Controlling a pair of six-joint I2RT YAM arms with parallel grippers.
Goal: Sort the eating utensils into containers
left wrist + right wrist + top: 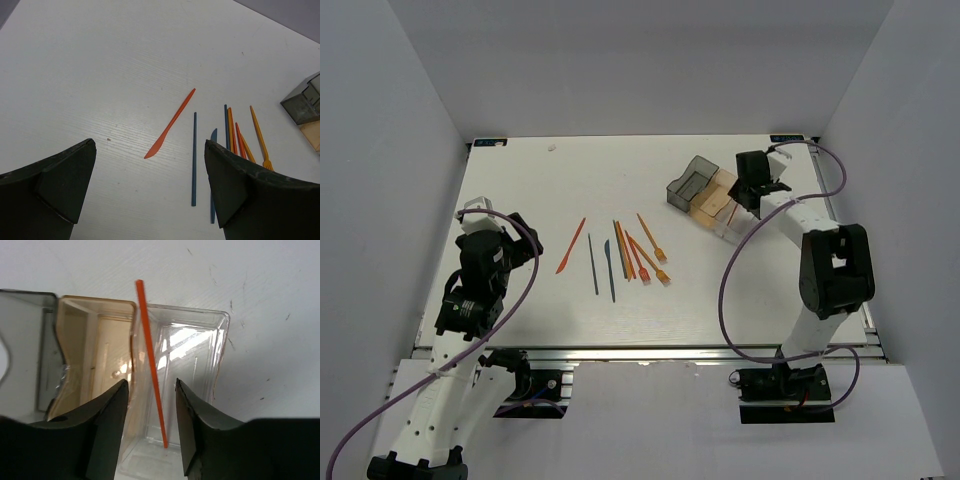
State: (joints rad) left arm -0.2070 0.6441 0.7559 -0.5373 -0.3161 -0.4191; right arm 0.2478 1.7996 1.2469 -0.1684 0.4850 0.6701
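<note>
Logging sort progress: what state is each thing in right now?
Right gripper: open, touching nothing.
Left gripper: open, empty.
Orange stick: leaning inside the clear bin.
Clear bin: holds the orange stick.
Orange bin: nothing seen inside.
Grey bin: nothing seen inside.
Orange knife: flat on table.
Blue stick: flat on table.
Orange forks: bunched, flat on table.

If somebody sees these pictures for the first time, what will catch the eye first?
A thin orange plastic stick leans in the clear plastic bin, between the right arm's jaws, which stand apart from it. At the middle of the white table, a loose group of orange and dark blue plastic utensils lies unsorted, left of the three joined bins.
</note>
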